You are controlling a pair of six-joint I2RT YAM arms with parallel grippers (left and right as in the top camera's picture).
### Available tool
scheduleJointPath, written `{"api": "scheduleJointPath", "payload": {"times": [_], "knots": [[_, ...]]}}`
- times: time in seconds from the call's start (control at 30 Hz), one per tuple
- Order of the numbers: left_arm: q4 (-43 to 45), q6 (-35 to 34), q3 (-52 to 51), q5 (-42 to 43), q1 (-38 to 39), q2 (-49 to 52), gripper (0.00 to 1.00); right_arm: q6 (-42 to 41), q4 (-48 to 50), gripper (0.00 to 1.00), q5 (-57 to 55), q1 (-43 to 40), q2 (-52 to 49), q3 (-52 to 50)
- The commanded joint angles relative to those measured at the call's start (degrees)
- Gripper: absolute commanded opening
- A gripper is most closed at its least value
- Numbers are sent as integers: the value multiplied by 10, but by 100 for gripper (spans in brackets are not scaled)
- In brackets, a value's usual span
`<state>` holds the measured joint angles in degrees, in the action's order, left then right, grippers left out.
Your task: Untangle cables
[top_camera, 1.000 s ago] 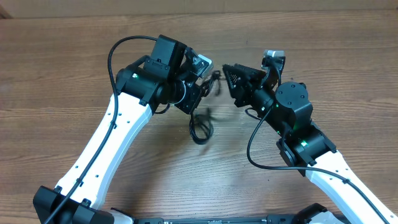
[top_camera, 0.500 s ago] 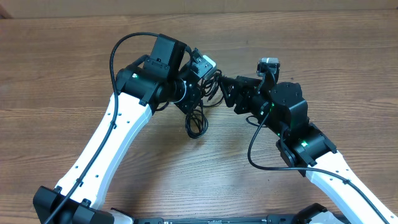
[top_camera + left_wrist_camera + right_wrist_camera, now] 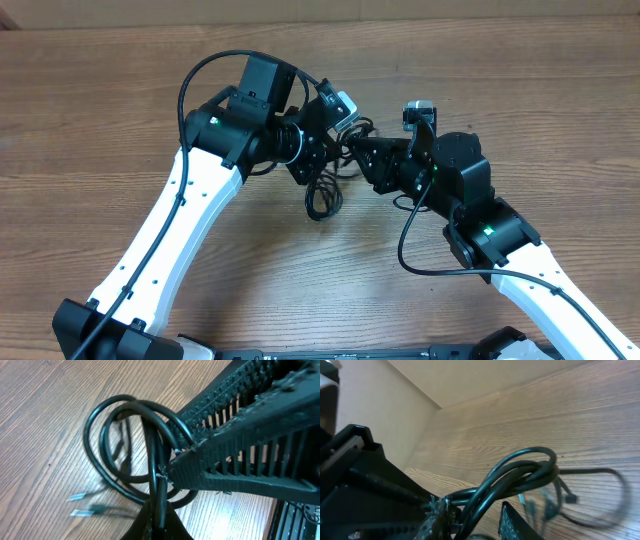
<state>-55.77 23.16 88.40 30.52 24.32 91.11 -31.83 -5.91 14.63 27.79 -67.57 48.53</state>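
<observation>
Cables (image 3: 322, 195) bunched in one tangle, strung between the two arms above the table (image 3: 100, 100). Left gripper (image 3: 164, 485) has its jaws pressed together, pinching a couple of strands that run straight down through them. Round loops fan out to the far side of those jaws and stand clear of the wood, going by the shadows under them. Right gripper (image 3: 472, 512) is nosed in just beside the left one, with several strands lying between its jaws. There is a narrow gap there, and I can't tell if it bites or only brackets them. One loop arcs up and away beyond the right jaws, and a thin strand with a plug end (image 3: 571, 498) trails further out, low by the wood. The biggest loop hangs below both sets of jaws; I can't tell if it touches the table. Step in hand looks like parting the bunch, with the left as anchor and the right as puller. To do it well, the right probably should close on one strand only, not the whole bunch now between its jaws, or a pull just drags the knot along. Take it close beside the left jaws, then draw away from them slowly and level. Watch the loops: if they shrink tight instead of slipping free, ease off and regrip nearer a free end. Keep the left grip firm and low so the plugs don't whip.
</observation>
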Motion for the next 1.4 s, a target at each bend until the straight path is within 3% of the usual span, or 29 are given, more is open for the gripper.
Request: {"api": "scheduleJointPath", "payload": {"times": [0.0,0.3,0.83,0.87,1.07,1.37], "knots": [[-2,38,-2,71,1,-3,5,2,-7,29,-31,-2,-5,9],[-37,134,-2,200,1,-4,4,2,-9,30,-71,-2,-6,9],[-55,150,-2,220,5,-3,4,2,23,35,-73,-2,-6,9],[-57,153,-2,220,5,-4,5,2,26,34,-73,-2,-6,9],[-57,155,-2,220,5,-3,4,2,26,4,-70,-2,-6,9],[-62,137,-2,164,5,-3,5,-39,49,4,-78,-2,-6,9]]}}
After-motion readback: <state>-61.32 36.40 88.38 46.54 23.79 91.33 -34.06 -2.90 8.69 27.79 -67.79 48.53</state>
